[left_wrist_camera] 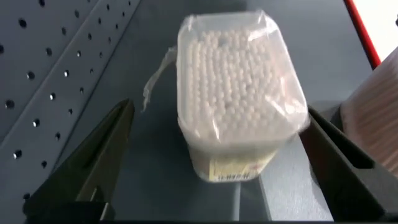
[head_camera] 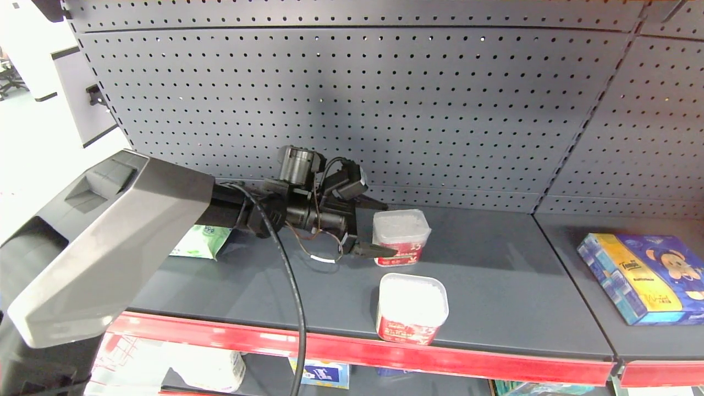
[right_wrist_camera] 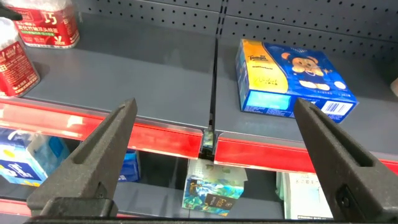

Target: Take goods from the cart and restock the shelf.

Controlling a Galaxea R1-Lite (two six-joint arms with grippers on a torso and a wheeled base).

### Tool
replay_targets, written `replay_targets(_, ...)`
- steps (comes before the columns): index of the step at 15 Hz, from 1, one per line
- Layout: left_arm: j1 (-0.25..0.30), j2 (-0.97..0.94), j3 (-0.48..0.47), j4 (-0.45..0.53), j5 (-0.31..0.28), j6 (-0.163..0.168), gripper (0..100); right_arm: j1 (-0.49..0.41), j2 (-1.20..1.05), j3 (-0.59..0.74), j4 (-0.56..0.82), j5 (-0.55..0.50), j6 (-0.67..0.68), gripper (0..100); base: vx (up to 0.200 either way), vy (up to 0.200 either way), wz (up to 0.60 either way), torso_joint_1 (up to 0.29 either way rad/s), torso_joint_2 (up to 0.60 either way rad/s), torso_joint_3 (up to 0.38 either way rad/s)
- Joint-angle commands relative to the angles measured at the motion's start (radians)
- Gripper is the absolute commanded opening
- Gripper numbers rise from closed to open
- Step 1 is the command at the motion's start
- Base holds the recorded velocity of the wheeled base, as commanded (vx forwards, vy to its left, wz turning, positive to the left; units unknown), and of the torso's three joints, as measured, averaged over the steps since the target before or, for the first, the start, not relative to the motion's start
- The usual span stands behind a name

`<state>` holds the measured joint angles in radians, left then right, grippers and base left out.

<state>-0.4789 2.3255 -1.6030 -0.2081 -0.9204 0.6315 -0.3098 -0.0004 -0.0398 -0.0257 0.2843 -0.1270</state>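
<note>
Your left tool [head_camera: 389,229] is spread wide with the rear tub of cotton swabs [head_camera: 402,235] between its fingers. The left wrist view shows a gap on each side, so it grips nothing. That tub stands upright on the shelf [head_camera: 495,275] near the back panel, so I'd count it as placed. The front tub [head_camera: 411,305] stands near the shelf's red edge. A green pack [head_camera: 201,242] lies under your left arm, and a blue tissue box [head_camera: 643,278] lies in the bay to the right. Your right tool [right_wrist_camera: 214,106] is also wide open and holds nothing, out in front of the red edge. With so few goods up, most of the restocking looks left to do.
</note>
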Motion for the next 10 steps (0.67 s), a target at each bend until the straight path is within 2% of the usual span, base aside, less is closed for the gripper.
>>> replay_targets(1, 0.008, -0.005, 0.015, -0.001, 0.0, 0.004, 100, 0.0, 0.0, 0.0, 0.0, 0.0, 0.0, 100, 0.0, 0.0, 0.0, 0.0, 0.0, 0.0)
replay_targets(7, 0.042, 0.0, 0.025, -0.001, 0.011, 0.005, 100, 0.0, 0.0, 0.009, -0.002, 0.0, 0.0, 100, 0.0, 0.0, 0.0, 0.0, 0.0, 0.0)
replay_targets(10, 0.042, 0.005, 0.023, -0.001, 0.015, 0.002, 100, 0.0, 0.0, 0.009, -0.002, 0.0, 0.0, 100, 0.0, 0.0, 0.0, 0.0, 0.0, 0.0)
